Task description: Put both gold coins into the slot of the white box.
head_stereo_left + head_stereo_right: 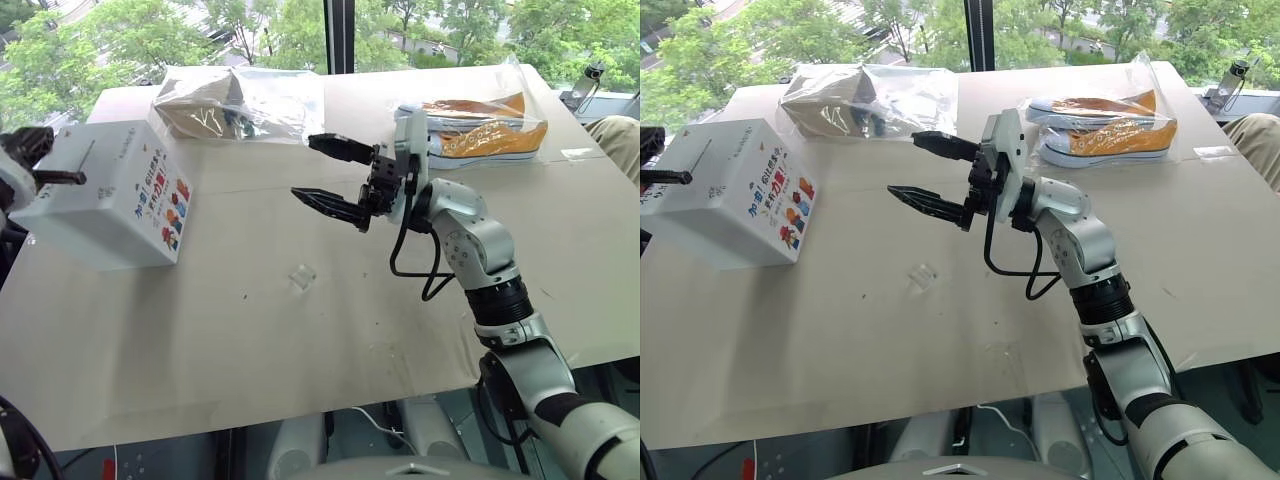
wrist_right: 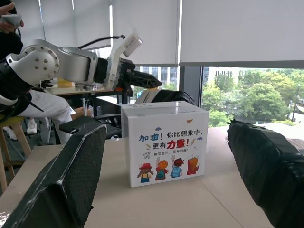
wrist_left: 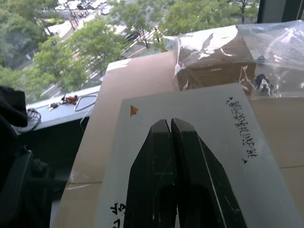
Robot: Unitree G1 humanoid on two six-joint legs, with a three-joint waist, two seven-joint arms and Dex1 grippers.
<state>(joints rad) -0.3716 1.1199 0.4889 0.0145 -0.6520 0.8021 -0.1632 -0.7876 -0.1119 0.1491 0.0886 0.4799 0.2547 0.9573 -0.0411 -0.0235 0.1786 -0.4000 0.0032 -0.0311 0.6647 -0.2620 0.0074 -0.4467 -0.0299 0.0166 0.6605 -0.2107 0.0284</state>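
- We see the white box (image 1: 105, 195) standing near the tabletop's (image 1: 300, 340) left edge, its sticker side facing the middle of the table, its top face carrying the thin dark slot (image 1: 78, 158).
- Our left gripper (image 1: 62, 177) hangs over the box top near the slot, its fingers (image 3: 173, 175) pressed together; we cannot tell whether a coin sits between them.
- Our right gripper (image 1: 325, 172) hovers above the middle of the tabletop, well apart from the box, its two black fingers spread wide with nothing between them.
- Two clear bags lie along the far edge: one with a brown item (image 1: 235, 100), one with orange shoes (image 1: 480, 130).
- A small clear scrap (image 1: 302, 277) lies mid-table; the near half of the tabletop is otherwise bare.
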